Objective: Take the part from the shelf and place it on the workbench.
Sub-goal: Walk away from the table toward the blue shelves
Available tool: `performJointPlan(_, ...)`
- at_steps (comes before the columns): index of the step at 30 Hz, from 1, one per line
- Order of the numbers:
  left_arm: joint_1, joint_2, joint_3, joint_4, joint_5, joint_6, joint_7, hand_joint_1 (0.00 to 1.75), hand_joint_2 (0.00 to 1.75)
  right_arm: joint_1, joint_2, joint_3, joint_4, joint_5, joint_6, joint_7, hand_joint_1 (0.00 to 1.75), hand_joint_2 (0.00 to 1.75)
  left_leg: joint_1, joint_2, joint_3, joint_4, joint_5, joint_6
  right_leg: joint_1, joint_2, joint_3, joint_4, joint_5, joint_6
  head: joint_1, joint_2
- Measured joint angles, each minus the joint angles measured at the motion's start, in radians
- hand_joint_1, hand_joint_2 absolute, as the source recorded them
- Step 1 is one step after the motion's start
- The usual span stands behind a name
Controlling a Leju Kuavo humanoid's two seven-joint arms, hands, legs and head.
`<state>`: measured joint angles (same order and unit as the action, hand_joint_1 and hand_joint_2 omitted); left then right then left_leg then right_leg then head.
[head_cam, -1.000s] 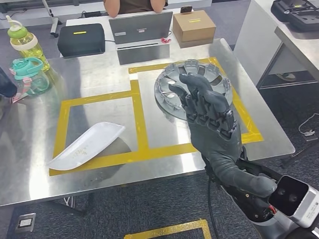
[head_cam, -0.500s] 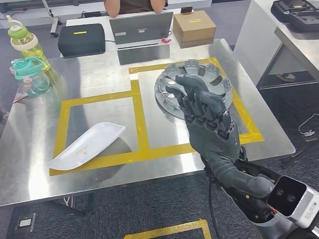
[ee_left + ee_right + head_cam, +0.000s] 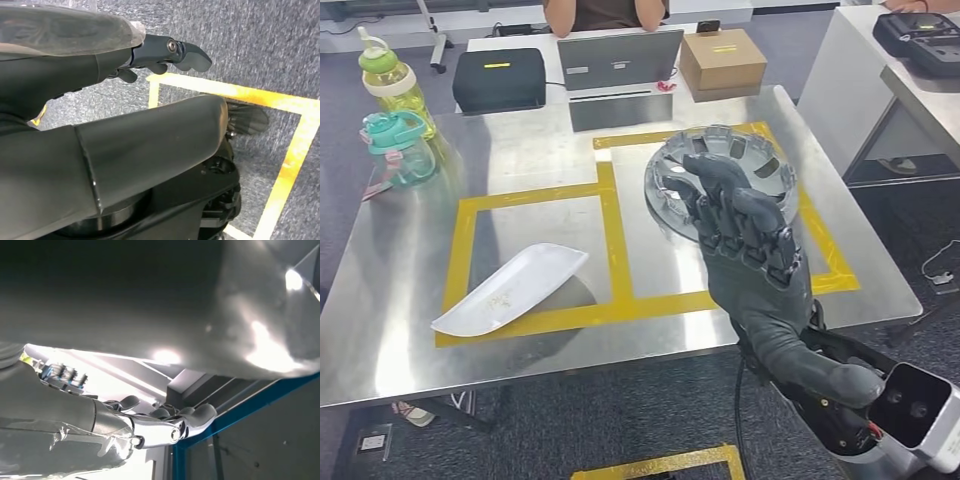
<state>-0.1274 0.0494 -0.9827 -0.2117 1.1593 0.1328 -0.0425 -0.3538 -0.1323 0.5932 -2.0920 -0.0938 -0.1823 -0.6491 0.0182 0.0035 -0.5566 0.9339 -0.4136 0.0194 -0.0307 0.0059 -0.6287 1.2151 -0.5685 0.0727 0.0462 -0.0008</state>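
Head view: we see our right hand (image 3: 746, 240) empty, and the round grey part (image 3: 720, 180) on the workbench (image 3: 546, 220); left hand's (image 3: 166, 52) fingers we cannot tell.

White curved plastic piece (image 3: 512, 290): lies in the left yellow-taped box (image 3: 465, 250) at 9 o'clock. Two water bottles (image 3: 395, 120): 10 o'clock desk (image 3: 388, 330) corner. Black case (image 3: 499, 79), laptop (image 3: 620, 60), cardboard box (image 3: 722, 59): 12 o'clock, beyond the desk.

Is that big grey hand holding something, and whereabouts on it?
No: the right hand is empty; the round grey slotted part lies on the workbench.
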Motion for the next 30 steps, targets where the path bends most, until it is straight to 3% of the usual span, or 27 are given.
performJointPlan(2, 0.000, -0.001, 0.000, 0.000, 0.000, -0.001, 0.000, 0.00, 0.00, -0.001, -0.002, 0.000, 0.000, 0.000, 0.000, 0.000, 0.00, 0.00, 0.003, -0.001, -0.001, 0.005, 0.000, -0.007, -0.004, -0.001, 0.080, -0.145, 0.062, 0.005, 0.006, 0.000)
performJointPlan(3, -0.001, -0.001, 0.000, 0.000, 0.000, -0.002, 0.000, 0.00, 0.00, -0.001, -0.003, 0.000, -0.001, 0.000, 0.000, 0.001, 0.00, 0.00, 0.003, -0.002, -0.002, 0.008, 0.000, -0.013, -0.002, 0.001, 0.116, -0.209, 0.083, 0.002, 0.009, 0.000)
performJointPlan(5, -0.001, -0.001, 0.000, 0.000, 0.000, -0.004, 0.001, 0.00, 0.00, -0.001, -0.003, 0.001, -0.002, 0.000, 0.000, 0.000, 0.00, 0.00, 0.000, -0.005, -0.006, 0.012, 0.006, -0.028, 0.002, 0.006, 0.145, -0.261, 0.091, -0.009, 0.011, 0.000)
performJointPlan(8, -0.001, 0.000, 0.000, 0.000, 0.000, -0.005, 0.003, 0.00, 0.00, -0.002, -0.005, 0.001, -0.003, 0.000, 0.000, 0.001, 0.00, 0.00, 0.001, -0.007, -0.017, 0.020, 0.005, -0.048, 0.004, 0.006, 0.132, -0.262, 0.103, -0.036, 0.000, 0.000)
performJointPlan(9, -0.001, 0.000, 0.000, 0.000, 0.000, -0.005, 0.004, 0.00, 0.00, -0.004, -0.006, 0.001, -0.003, 0.000, 0.000, 0.002, 0.00, 0.00, 0.002, -0.006, -0.029, 0.042, -0.017, -0.052, 0.003, 0.004, 0.125, -0.265, 0.110, -0.047, -0.006, 0.000)
performJointPlan(11, -0.001, -0.001, 0.000, 0.000, 0.000, -0.005, 0.006, 0.00, 0.00, -0.005, -0.006, 0.002, -0.003, 0.000, 0.000, 0.002, 0.00, 0.00, 0.003, -0.006, -0.078, 0.154, -0.102, -0.056, 0.003, 0.001, 0.104, -0.266, 0.126, -0.066, -0.020, 0.000)
performJointPlan(13, -0.001, -0.001, 0.000, 0.000, 0.001, -0.006, 0.007, 0.00, 0.00, -0.005, -0.006, 0.004, -0.003, 0.000, 0.000, 0.003, 0.00, 0.00, 0.003, -0.006, -0.127, 0.291, -0.174, -0.058, 0.009, -0.001, 0.079, -0.266, 0.143, -0.073, -0.027, 0.000)
performJointPlan(14, -0.001, -0.001, 0.000, 0.000, 0.001, -0.006, 0.008, 0.00, 0.00, -0.005, -0.006, 0.004, -0.003, 0.000, 0.000, 0.004, 0.00, 0.00, 0.002, -0.006, -0.131, 0.323, -0.181, -0.056, 0.012, -0.001, 0.067, -0.266, 0.151, -0.074, -0.029, 0.000)
performJointPlan(15, -0.001, -0.001, 0.000, 0.000, 0.001, -0.006, 0.008, 0.00, 0.00, -0.004, -0.006, 0.005, -0.003, 0.000, 0.000, 0.004, 0.00, 0.00, 0.001, -0.006, -0.113, 0.314, -0.166, -0.052, 0.015, -0.001, 0.056, -0.266, 0.159, -0.074, -0.029, 0.000)
performJointPlan(16, -0.002, -0.001, 0.000, 0.000, 0.001, -0.006, 0.008, 0.00, 0.00, -0.004, -0.006, 0.006, -0.003, 0.000, 0.000, 0.005, 0.00, 0.00, -0.001, -0.006, -0.076, 0.267, -0.138, -0.046, 0.017, -0.001, 0.047, -0.266, 0.168, -0.074, -0.029, 0.000)
performJointPlan(17, -0.003, 0.000, 0.000, 0.000, 0.002, -0.006, 0.008, 0.00, 0.00, -0.004, -0.006, 0.006, -0.003, 0.000, 0.000, 0.004, 0.00, 0.00, -0.004, -0.006, -0.022, 0.192, -0.112, -0.038, 0.018, -0.001, 0.039, -0.265, 0.176, -0.072, -0.030, 0.000)
performJointPlan(19, -0.007, 0.002, 0.001, 0.000, 0.002, -0.006, 0.008, 0.00, 0.00, -0.004, -0.006, 0.007, -0.003, 0.000, 0.000, 0.004, 0.00, 0.00, -0.013, -0.005, 0.076, 0.044, -0.089, -0.024, 0.022, -0.001, 0.030, -0.266, 0.190, -0.065, -0.029, 0.000)
performJointPlan(20, -0.009, 0.003, 0.001, 0.000, 0.003, -0.006, 0.008, 0.00, 0.00, -0.004, -0.006, 0.007, -0.003, 0.000, 0.000, 0.003, 0.00, 0.00, -0.018, -0.004, 0.100, 0.004, -0.088, -0.020, 0.022, -0.002, 0.030, -0.266, 0.196, -0.060, -0.029, 0.000)
performJointPlan(22, -0.010, 0.002, 0.001, 0.000, 0.004, -0.007, 0.008, 0.00, 0.00, -0.004, -0.006, 0.007, -0.003, 0.000, 0.000, 0.003, 0.00, 0.00, -0.021, -0.003, 0.101, -0.013, -0.078, -0.012, 0.022, -0.005, 0.030, -0.272, 0.211, -0.047, -0.027, 0.000)
performJointPlan(23, -0.009, 0.002, 0.001, 0.000, 0.004, -0.007, 0.008, 0.00, 0.00, -0.003, -0.006, 0.007, -0.003, 0.000, 0.000, 0.003, 0.00, 0.00, -0.020, -0.001, 0.095, -0.016, -0.070, -0.006, 0.021, -0.005, 0.026, -0.270, 0.209, -0.042, -0.028, 0.000)
performJointPlan(24, -0.009, 0.002, 0.001, 0.000, 0.004, -0.007, 0.008, 0.00, 0.00, -0.003, -0.006, 0.006, -0.003, 0.000, 0.000, 0.003, 0.00, 0.00, -0.017, 0.002, 0.086, -0.018, -0.059, 0.002, 0.021, -0.004, 0.016, -0.255, 0.189, -0.037, -0.026, 0.000)
performJointPlan(26, -0.008, 0.002, 0.002, 0.000, 0.004, -0.007, 0.008, 0.00, 0.00, 0.000, -0.007, 0.006, -0.003, 0.001, 0.000, 0.002, 0.00, 0.00, -0.013, 0.008, 0.063, -0.022, -0.038, 0.013, 0.018, -0.003, -0.018, -0.162, 0.097, -0.030, -0.021, 0.000)
performJointPlan(27, -0.008, 0.002, 0.002, 0.000, 0.005, -0.008, 0.008, 0.00, 0.00, 0.001, -0.007, 0.005, -0.003, 0.002, 0.000, 0.001, 0.00, 0.00, -0.013, 0.009, 0.051, -0.021, -0.029, 0.016, 0.018, -0.004, -0.038, -0.089, 0.043, -0.026, -0.017, 0.000)
performJointPlan(28, -0.007, 0.002, 0.002, 0.000, 0.004, -0.008, 0.008, 0.00, 0.00, 0.003, -0.008, 0.005, -0.003, 0.004, 0.001, 0.000, 0.00, 0.00, -0.013, 0.010, 0.039, -0.021, -0.020, 0.016, 0.017, -0.004, -0.051, -0.019, 0.006, -0.023, -0.014, 0.000)
performJointPlan(29, -0.007, 0.002, 0.002, 0.000, 0.004, -0.009, 0.008, 0.00, 0.00, 0.005, -0.008, 0.005, -0.003, 0.006, 0.001, -0.001, 0.00, 0.00, -0.013, 0.010, 0.026, -0.020, -0.010, 0.016, 0.017, -0.004, -0.053, 0.028, -0.008, -0.021, -0.011, 0.000)
performJointPlan(30, -0.006, 0.002, 0.002, 0.000, 0.004, -0.010, 0.008, 0.00, 0.00, 0.006, -0.008, 0.005, -0.003, 0.010, 0.001, -0.002, 0.00, 0.00, -0.013, 0.010, 0.015, -0.019, -0.002, 0.014, 0.017, -0.004, -0.035, 0.040, 0.002, -0.019, -0.008, 0.000)
